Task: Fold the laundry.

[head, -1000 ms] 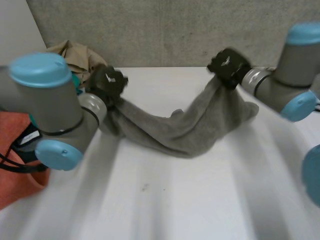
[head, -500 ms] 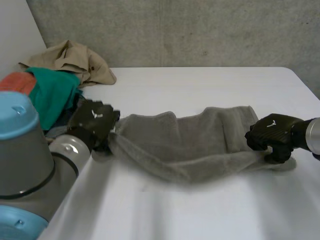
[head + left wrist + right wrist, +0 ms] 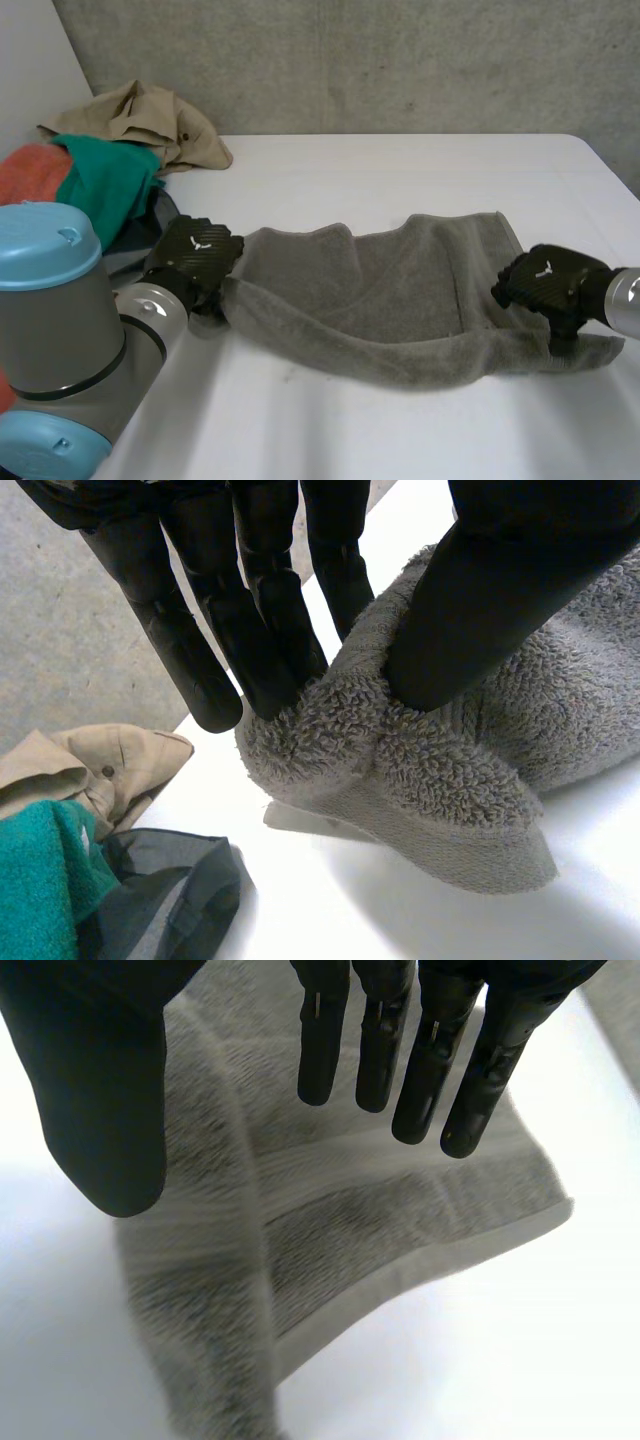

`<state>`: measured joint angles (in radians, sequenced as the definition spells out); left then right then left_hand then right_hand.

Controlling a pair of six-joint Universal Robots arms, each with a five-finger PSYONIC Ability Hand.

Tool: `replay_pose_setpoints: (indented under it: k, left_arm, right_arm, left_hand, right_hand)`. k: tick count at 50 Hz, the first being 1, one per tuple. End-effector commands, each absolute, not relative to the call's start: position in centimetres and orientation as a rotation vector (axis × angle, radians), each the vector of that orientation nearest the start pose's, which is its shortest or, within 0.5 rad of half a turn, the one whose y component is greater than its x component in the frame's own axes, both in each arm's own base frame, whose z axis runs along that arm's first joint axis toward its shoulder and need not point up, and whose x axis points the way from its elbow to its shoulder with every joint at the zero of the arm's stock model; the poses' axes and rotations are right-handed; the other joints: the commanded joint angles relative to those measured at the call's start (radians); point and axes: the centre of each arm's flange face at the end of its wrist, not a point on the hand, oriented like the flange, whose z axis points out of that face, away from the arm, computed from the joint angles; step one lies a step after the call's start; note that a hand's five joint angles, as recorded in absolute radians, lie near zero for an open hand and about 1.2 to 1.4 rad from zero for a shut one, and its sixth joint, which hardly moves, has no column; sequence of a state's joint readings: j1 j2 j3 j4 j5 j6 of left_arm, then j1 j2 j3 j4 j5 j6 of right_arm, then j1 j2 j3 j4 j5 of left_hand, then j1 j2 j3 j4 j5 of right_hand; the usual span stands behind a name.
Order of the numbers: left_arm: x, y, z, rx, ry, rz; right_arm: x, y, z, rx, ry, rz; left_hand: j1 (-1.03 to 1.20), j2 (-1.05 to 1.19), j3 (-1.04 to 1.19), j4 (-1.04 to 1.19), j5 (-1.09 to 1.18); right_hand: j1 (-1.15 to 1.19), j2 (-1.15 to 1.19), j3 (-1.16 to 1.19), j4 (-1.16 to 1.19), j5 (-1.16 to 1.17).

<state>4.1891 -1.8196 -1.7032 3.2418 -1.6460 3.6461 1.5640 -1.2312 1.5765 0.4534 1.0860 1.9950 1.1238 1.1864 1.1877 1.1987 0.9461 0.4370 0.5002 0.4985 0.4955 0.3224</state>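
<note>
First, head view: a grey towel [image 3: 390, 300] is seen lying rumpled across the table [image 3: 400, 170] from left to right, w/ the left hand [image 3: 197, 258] at its left end and the right hand [image 3: 545, 280] at its right end. A clothes pile [image 3: 110, 160] sits far left.

Left wrist view: the towel's end is pinched between fingers [image 3: 265, 610] and thumb [image 3: 500, 590].

Right wrist view: fingers are held straight, apart from the thumb, over the towel's right end, nothing gripped.

Before any fold, the right corner should prob. be pinched and the cloth drawn taut and flat, so edges can be matched.
</note>
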Motion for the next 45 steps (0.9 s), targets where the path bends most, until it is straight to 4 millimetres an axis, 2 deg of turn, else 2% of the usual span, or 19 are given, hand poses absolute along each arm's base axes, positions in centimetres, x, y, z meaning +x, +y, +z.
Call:
replay_pose_setpoints:
  k: [1,5,11,15,16,19,20,23,24,27,28,31,32,34,35,38,41,45]
  left_arm:
    - [-27.0,-22.0,19.2,1.164,2.206,-1.826]
    - [-27.0,-22.2,18.7,1.172,2.216,-1.806]
    - [-27.3,-22.7,17.4,1.19,2.239,-1.76]
    - [-27.5,-23.6,16.3,1.202,2.244,-1.723]
    - [-27.8,-24.2,16.1,1.202,2.239,-1.722]
    - [-28.6,-25.7,16.4,1.211,2.192,-1.746]
    - [-29.3,-27.0,17.2,1.219,2.119,-1.789]
    - [-30.5,-29.4,19.2,1.206,1.976,-1.876]
    - [-31.4,-31.2,21.4,1.16,1.862,-1.96]
    - [-32.0,-34.1,26.3,0.996,1.653,-2.127]
    - [-32.1,-35.5,29.8,0.856,1.512,-2.238]
    - [-31.7,-36.8,34.8,0.639,1.301,-2.401]
    - [-31.4,-37.0,37.4,0.526,1.166,-2.484]
    - [-31.3,-37.2,38.5,0.46,1.08,-2.532]
    - [-31.2,-37.0,39.7,0.402,1.008,-2.573]
    - [-31.1,-36.4,40.6,0.357,0.959,-2.604]
    - [-30.6,-36.0,39.4,0.39,1.015,-2.579]
    - [-30.0,-35.5,36.5,0.447,1.125,-2.539]
  right_arm:
    - [16.2,-27.2,18.1,-1.605,2.381,-1.238]
    - [15.6,-27.1,17.2,-1.493,2.434,-1.213]
    - [15.1,-27.4,14.9,-1.488,2.461,-1.225]
    - [14.6,-29.0,14.4,-1.529,2.512,-1.244]
    - [14.2,-30.3,14.8,-1.549,2.54,-1.291]
    - [14.0,-32.4,15.9,-1.587,2.565,-1.388]
    - [14.6,-33.9,17.1,-1.624,2.539,-1.482]
    - [17.3,-36.0,20.0,-1.686,2.414,-1.709]
    - [19.5,-37.3,22.5,-1.722,2.288,-1.891]
    - [22.2,-39.0,27.3,-1.693,2.072,-2.223]
    - [23.1,-39.9,31.0,-1.597,1.924,-2.452]
    - [23.8,-40.6,36.0,-1.367,1.707,-2.725]
    - [23.8,-40.7,38.8,-1.19,1.568,-2.847]
    - [23.5,-40.7,40.6,-1.061,1.47,-2.912]
    - [23.2,-40.3,42.4,-0.932,1.375,-2.956]
    - [23.2,-39.9,43.0,-0.844,1.333,-2.942]
    - [23.1,-39.9,41.2,-0.852,1.409,-2.887]
    - [23.1,-40.0,38.0,-0.923,1.534,-2.805]
  left_hand:
    - [0.273,0.21,0.209,0.198,0.276]
    - [0.273,0.21,0.209,0.198,0.276]
    - [0.273,0.21,0.209,0.198,0.276]
    - [0.273,0.21,0.209,0.198,0.276]
    - [0.273,0.21,0.209,0.198,0.276]
    - [0.273,0.21,0.209,0.198,0.276]
    - [0.273,0.21,0.209,0.198,0.276]
    - [0.273,0.21,0.209,0.198,0.276]
    - [0.273,0.21,0.209,0.198,0.276]
    - [0.273,0.21,0.209,0.198,0.276]
    - [0.273,0.21,0.209,0.198,0.276]
    - [0.273,0.21,0.209,0.198,0.276]
    - [0.273,0.21,0.209,0.198,0.276]
    - [0.273,0.21,0.209,0.198,0.276]
    - [0.273,0.21,0.209,0.198,0.276]
    - [0.273,0.21,0.209,0.198,0.276]
    - [0.273,0.21,0.209,0.198,0.276]
    - [0.273,0.21,0.209,0.198,0.276]
  right_hand:
    - [0.094,0.031,0.033,0.036,0.034]
    - [0.091,0.028,0.03,0.033,0.031]
    - [0.153,0.089,0.091,0.094,0.093]
    - [0.947,0.883,0.885,0.888,0.887]
    - [0.959,0.896,0.898,0.901,0.899]
    - [0.959,0.896,0.898,0.901,0.899]
    - [0.959,0.896,0.898,0.901,0.899]
    - [0.959,0.896,0.898,0.901,0.899]
    - [0.959,0.896,0.898,0.901,0.899]
    - [0.959,0.896,0.898,0.901,0.899]
    - [0.959,0.896,0.898,0.901,0.899]
    - [0.959,0.896,0.898,0.901,0.899]
    - [0.959,0.896,0.898,0.901,0.899]
    - [0.959,0.896,0.898,0.901,0.899]
    - [0.959,0.896,0.898,0.901,0.899]
    - [0.959,0.896,0.898,0.901,0.899]
    - [0.959,0.896,0.898,0.901,0.899]
    - [0.959,0.896,0.898,0.901,0.899]
